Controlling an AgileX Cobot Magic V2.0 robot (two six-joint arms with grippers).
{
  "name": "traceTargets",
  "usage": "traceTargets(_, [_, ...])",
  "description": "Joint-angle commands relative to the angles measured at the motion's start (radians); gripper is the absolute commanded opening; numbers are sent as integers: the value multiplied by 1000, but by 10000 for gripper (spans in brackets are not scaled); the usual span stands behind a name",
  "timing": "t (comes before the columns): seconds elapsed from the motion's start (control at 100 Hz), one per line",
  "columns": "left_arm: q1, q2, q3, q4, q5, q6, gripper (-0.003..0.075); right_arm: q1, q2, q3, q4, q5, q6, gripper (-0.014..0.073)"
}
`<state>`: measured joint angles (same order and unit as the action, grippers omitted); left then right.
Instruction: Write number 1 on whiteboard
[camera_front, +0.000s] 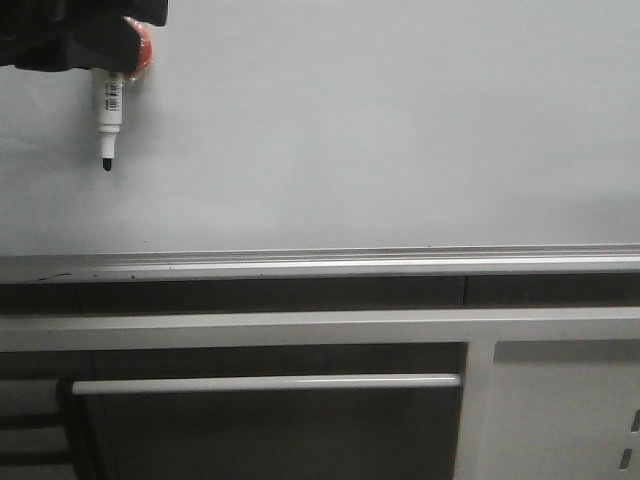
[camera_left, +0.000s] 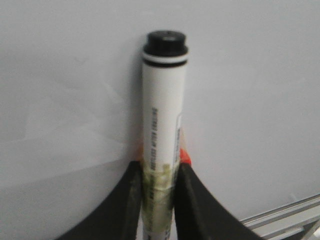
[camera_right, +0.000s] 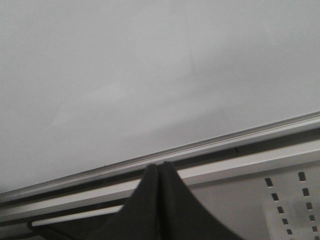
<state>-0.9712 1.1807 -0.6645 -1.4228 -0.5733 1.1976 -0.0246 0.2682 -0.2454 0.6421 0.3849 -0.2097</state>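
While the left gripper (camera_left: 159, 187) clamps the marker (camera_front: 108, 118), cropped above, the right gripper (camera_right: 159, 172) is closed.

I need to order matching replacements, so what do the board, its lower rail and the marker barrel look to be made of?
The whiteboard looks like glossy coated sheet: pale, smooth, with soft reflections. Its rail appears to be brushed aluminium: silver, ridged, with linear highlights. The marker, clamped in the left gripper, looks like white plastic with a printed label and black end.
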Motion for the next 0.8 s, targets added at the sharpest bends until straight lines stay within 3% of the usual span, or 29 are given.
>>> traceTargets(0.0, [1,-14,-32,42,-47,-12,-20,-7,14,-35,4,-62,-12,-64])
traceTargets(0.34, [-2,-28,-32,54,-12,-4,-20,-7,14,-35,4,-64,-12,-64])
traceTargets(0.63, [-2,-62,-32,192,316,-3,-20,-7,14,-68,4,66,-25,-64])
traceTargets(0.79, [-2,-60,-32,276,473,-3,-20,-7,15,-144,49,199,-141,-64])
